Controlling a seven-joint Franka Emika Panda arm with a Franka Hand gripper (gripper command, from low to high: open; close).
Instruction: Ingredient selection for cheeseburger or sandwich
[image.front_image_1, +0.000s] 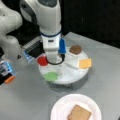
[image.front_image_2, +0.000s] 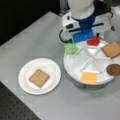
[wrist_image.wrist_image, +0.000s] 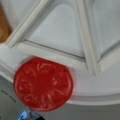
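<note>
Nearest, on the grey table (image.front_image_1: 30, 100), a white paper plate (image.front_image_1: 58, 107) carries one bread square (image.front_image_1: 79, 113), flat and alone; nothing stacked on it yet. Beyond the plate sits the white segmented tray (image.front_image_2: 75, 71) with the remaining ingredients: lettuce (image.front_image_1: 51, 76) at the rim nearest the plate, cheese square (image.front_image_1: 85, 63) on a front view's right, dark patty (image.front_image_1: 75, 49) behind that, a second bread square (image.front_image_2: 111, 49) on the tray's far side, tomato disc (image.front_image_1: 42, 60) on its edge. The arm stands over the tray, its tool (image.front_image_1: 53, 61) low beside the tomato; the fingers themselves are hidden behind the wrist body, so wide or narrow I cannot tell, and nothing seems held. Wrist view looks straight down on the tomato (wrist_image.wrist_image: 43, 83), which overhangs the tray's outer rim rather than lying inside a compartment. Risk, as I judge it: a slightly off-centre contact could tip the disc off the rim onto the table, or a finger could catch the raised divider (wrist_image.wrist_image: 86, 37).
</note>
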